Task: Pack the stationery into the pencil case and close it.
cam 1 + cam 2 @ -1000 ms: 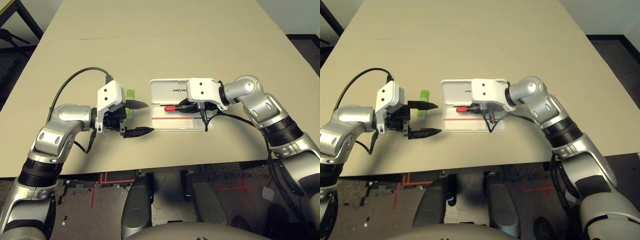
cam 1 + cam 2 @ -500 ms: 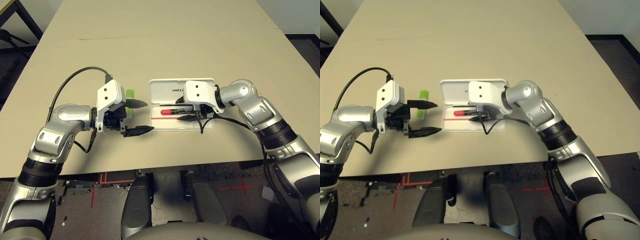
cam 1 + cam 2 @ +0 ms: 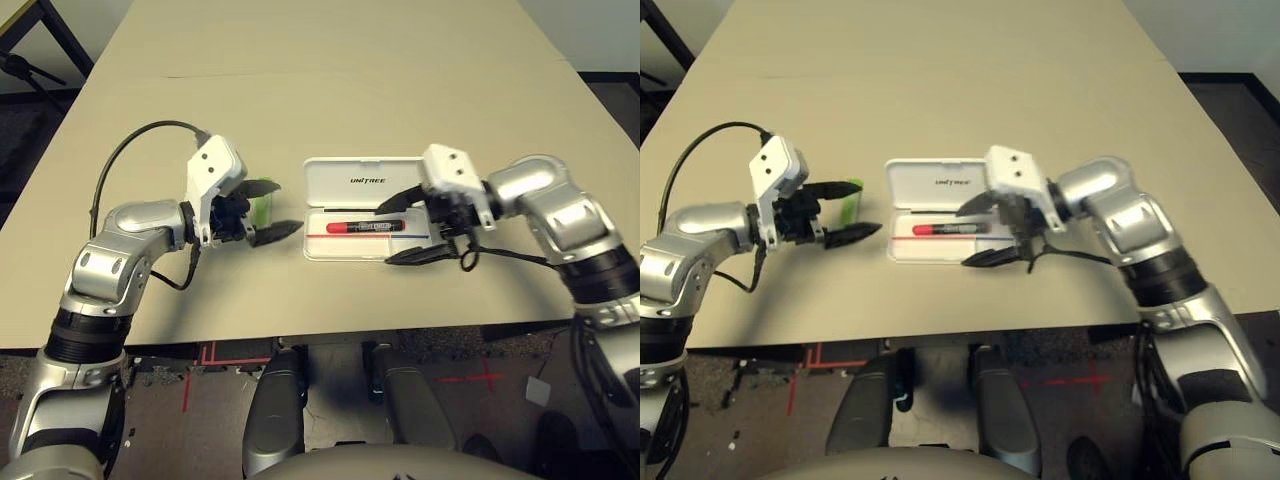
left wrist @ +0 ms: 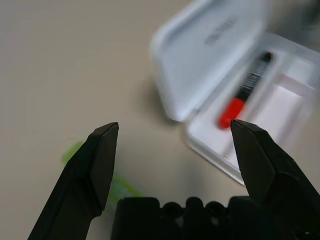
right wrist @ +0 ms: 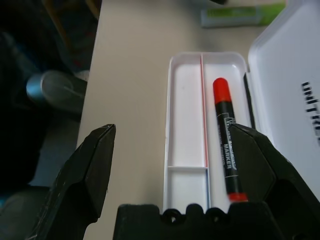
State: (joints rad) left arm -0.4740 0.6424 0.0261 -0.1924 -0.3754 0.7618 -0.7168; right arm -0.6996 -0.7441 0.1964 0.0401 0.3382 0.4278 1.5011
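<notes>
Hovering just right of the open case (image 3: 368,208), the right gripper (image 3: 404,226) has its fingers spread wide and empty. Its wrist view reads the marker (image 5: 227,158) label and a thin red pencil (image 5: 204,122). Left gripper (image 3: 270,209) gapes beside the green stick (image 3: 261,208); lid stands open beyond.

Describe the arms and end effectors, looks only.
Both arms are silver metal with black ribbed joint bands. Each wrist carries a white boxy module with small dark dots. Left end effector and right end effector each have two black tapered fingers. Black cables loop off both wrists.
</notes>
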